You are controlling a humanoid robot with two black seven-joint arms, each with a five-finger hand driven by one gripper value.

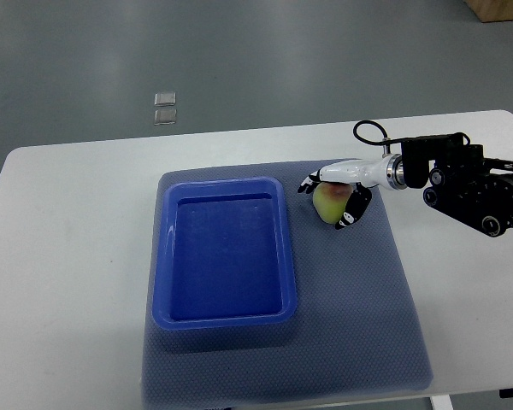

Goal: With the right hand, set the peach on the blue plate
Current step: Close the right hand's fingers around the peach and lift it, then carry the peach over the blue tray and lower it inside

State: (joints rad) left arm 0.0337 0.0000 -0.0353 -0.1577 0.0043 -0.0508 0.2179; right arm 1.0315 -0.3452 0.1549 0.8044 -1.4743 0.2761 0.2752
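A yellow-green peach (328, 202) with a reddish blush sits just right of the blue plate (225, 252), a deep rectangular tray lying on a blue-grey mat. My right hand (333, 198) reaches in from the right edge, its white and black fingers curled around the peach from above and from the right. Whether the peach rests on the mat or hangs just above it I cannot tell. The plate holds nothing. My left arm does not show.
The mat (359, 307) covers the middle of a white table (68, 256). The black forearm (470, 184) with a looping cable spans the table's right side. Two small clear squares (165, 108) lie on the grey floor beyond the table.
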